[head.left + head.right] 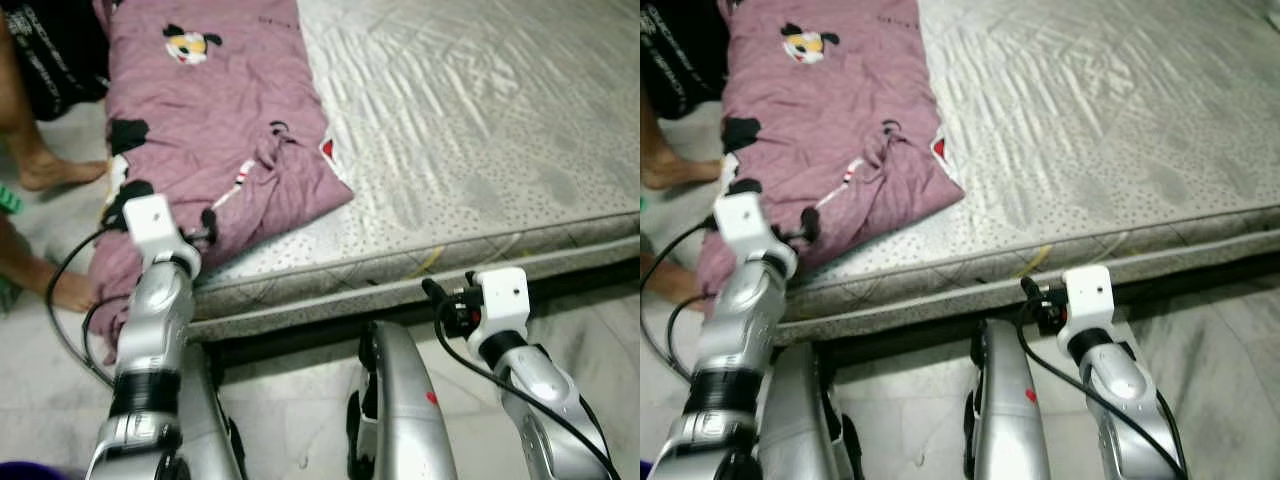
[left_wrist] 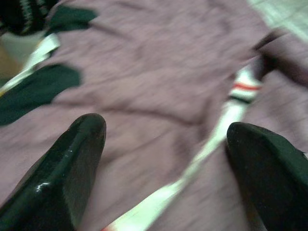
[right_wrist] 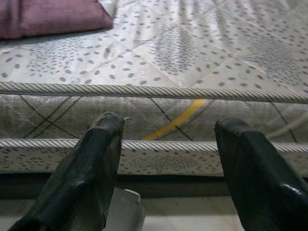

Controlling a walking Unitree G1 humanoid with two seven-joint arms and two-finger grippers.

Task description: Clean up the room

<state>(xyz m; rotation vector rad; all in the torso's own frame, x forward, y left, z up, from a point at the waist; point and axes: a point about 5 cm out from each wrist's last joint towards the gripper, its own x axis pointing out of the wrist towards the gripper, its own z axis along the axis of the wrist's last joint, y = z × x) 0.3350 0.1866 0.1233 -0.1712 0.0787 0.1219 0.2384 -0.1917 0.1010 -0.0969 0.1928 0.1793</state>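
The bed (image 1: 480, 130) is the landmark here: a bare mattress with a grey dotted, quilted cover, its long edge running across in front of the robot. On the left part of the bed lies a purple blanket (image 1: 210, 130) with cartoon prints. It is rumpled rather than folded, with creases bunched near its lower corner, and its left side spills over the edge of the bed toward the floor. The rest of the mattress, to the right of the blanket, carries nothing that can be made out.

To the left of the bed, a person's bare feet (image 1: 55, 170) stand on the pale floor (image 1: 290, 430), close to where the blanket hangs down.

The left end effector (image 2: 163, 159) is at the blanket's lower left part, at the bed's edge. Its two fingers are spread wide, with purple cloth right in front of them and nothing pinched between them. The right end effector (image 3: 168, 163) is held in front of the side of the bed, level with the mattress edge, well to the right of the blanket; its fingers are also spread and hold nothing.

As for tidying the room, the blanket is not neat as it lies: crumpled and partly off the bed. Judging from that, it seems to need straightening, folding or moving. Whether other parts of the room are tidy cannot be told.
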